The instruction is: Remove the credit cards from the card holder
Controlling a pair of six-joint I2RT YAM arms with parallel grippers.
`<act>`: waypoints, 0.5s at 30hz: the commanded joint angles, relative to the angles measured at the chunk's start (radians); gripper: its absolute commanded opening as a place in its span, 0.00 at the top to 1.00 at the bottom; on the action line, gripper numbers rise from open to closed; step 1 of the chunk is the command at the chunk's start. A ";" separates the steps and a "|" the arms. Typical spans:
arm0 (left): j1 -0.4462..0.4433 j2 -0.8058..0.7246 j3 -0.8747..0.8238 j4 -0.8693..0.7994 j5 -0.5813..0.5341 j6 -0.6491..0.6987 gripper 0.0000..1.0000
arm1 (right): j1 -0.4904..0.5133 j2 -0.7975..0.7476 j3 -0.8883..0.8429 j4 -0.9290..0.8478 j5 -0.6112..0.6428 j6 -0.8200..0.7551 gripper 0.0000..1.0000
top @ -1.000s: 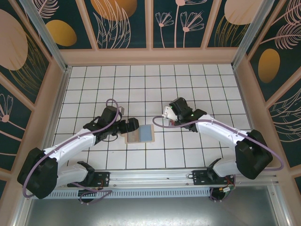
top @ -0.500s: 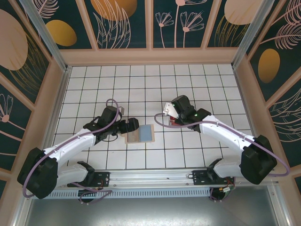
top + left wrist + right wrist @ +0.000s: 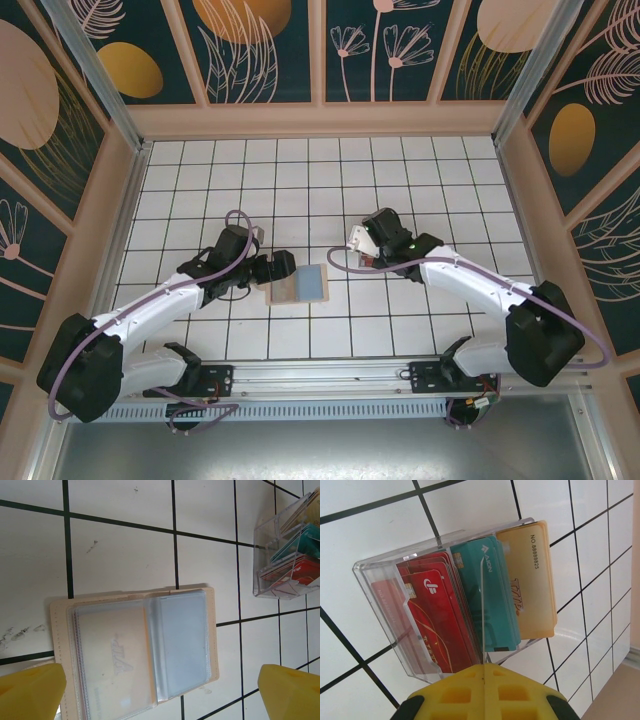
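From above, the flat tan leather-like card holder (image 3: 298,284) lies open on the white tiled table (image 3: 300,170), between the two arms. The left gripper (image 3: 283,265) hangs low at its far left corner. The right gripper (image 3: 372,250) is over a small clear plastic box (image 3: 368,262).

In the left wrist view, the holder's clear sleeves hold a thin light blue card (image 3: 182,640) on the right and a pale tan card (image 3: 112,650) on the left. The yellow fingers (image 3: 30,690) are spread wide to either side.

In the right wrist view, the box holds red cards (image 3: 435,625), teal cards (image 3: 487,595) and a yellow card (image 3: 532,580), all leaning. The fingers are pressed together on a thin card, just above its near edge.
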 commanded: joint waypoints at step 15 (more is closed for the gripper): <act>0.002 -0.002 0.002 -0.010 -0.008 -0.003 0.02 | -0.002 0.043 -0.012 0.048 -0.017 -0.001 1.00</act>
